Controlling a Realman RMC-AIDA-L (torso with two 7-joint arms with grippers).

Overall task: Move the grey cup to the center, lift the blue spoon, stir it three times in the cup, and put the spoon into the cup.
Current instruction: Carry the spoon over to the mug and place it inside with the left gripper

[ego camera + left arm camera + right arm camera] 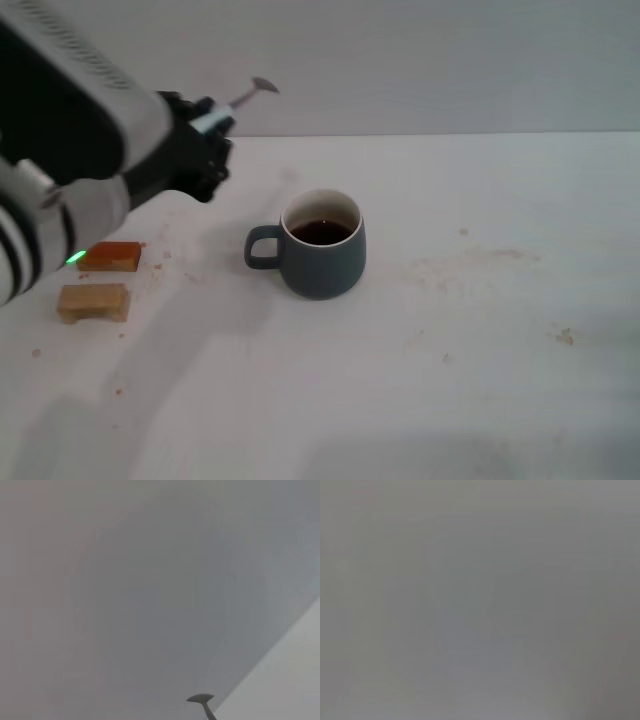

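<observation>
The grey cup stands upright near the middle of the white table, its handle pointing left, with dark liquid inside. My left gripper is shut on the blue spoon and holds it in the air up and to the left of the cup. The pale handle is in the fingers and the metal bowl points up and right. The spoon's bowl also shows in the left wrist view. My right gripper is out of view; the right wrist view shows only blank grey.
An orange-brown block and a tan block lie on the table at the left, below my left arm. Small stains and crumbs mark the table to the right of the cup.
</observation>
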